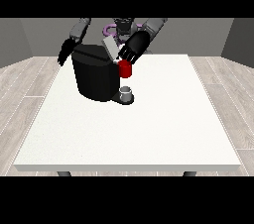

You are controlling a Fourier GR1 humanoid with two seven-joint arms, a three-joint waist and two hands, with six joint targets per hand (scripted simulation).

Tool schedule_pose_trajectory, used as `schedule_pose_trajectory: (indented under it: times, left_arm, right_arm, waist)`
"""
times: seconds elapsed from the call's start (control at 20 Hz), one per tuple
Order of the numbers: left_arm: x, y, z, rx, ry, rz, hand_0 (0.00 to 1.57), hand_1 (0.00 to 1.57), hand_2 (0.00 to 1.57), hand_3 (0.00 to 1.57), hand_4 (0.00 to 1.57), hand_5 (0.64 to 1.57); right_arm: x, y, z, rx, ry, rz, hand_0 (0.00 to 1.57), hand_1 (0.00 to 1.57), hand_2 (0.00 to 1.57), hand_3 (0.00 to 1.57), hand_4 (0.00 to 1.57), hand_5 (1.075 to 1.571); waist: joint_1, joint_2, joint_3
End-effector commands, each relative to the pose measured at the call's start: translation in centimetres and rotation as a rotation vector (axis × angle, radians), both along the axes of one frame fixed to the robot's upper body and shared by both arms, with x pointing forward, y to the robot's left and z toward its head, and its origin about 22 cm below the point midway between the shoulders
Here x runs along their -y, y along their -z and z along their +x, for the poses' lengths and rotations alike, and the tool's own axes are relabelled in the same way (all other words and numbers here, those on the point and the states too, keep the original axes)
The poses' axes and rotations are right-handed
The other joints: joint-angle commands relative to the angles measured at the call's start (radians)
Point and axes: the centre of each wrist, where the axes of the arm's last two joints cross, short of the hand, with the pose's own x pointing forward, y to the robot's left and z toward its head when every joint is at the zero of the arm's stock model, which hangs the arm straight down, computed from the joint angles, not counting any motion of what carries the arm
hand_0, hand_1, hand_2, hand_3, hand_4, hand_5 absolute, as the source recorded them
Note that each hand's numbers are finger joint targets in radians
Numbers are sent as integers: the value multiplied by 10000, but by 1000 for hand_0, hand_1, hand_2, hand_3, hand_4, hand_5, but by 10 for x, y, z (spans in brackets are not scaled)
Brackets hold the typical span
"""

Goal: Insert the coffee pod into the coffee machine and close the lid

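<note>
White table [149,134] w/ black coffee machine [94,77] standing just left of top's centre, nearer robot's edge than camera's. Grey lid [110,48] tilted up at machine's top, slanting toward view's right, not down on body. Red thing at the machine [125,69] sits at its right side, just under lid's lower end. Below that, small grey thing [127,91] on machine's dark base, looks cup-shaped; can't tell if it's the pod, so pod's place not plain here.

Hand at view's right [134,48] reaches in over machine's top right, fingers pointing down-left, tips at lid's lower end & just above red thing. Fingers look bent toward lid, but whether spread, closed or clamped on anything: can't tell, too small & dark. Touching lid or only right beside it: can't tell either.

Hand at view's left [65,52] hangs behind machine's upper-left corner, pointing down, partly hidden by machine body. Holds nothing visible; finger state can't tell. Contact w/ machine unclear.

Grey upper arms come down from robot torso at top centre, one to each hand. Purple bit [107,30] at torso betw. arms. Rest of table top bare white, grey wall & wood-look floor around.
</note>
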Motion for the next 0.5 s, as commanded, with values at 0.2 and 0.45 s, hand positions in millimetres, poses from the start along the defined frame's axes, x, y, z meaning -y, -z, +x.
schedule_pose_trajectory:
  times: [0.2,0.45]
  left_arm:
    - [24,12,3,45,304,89,1196,1196,1252,1201,418,1571]
    - [-2,-18,1,166,169,-5,1216,1216,1259,1200,417,1571]
  right_arm:
    - [12,-7,7,-6,130,-13,0,0,0,0,131,1571]
    - [-2,5,1,128,203,60,0,0,0,0,169,1571]
  waist:
    - [63,98,1]
    - [77,270,1]
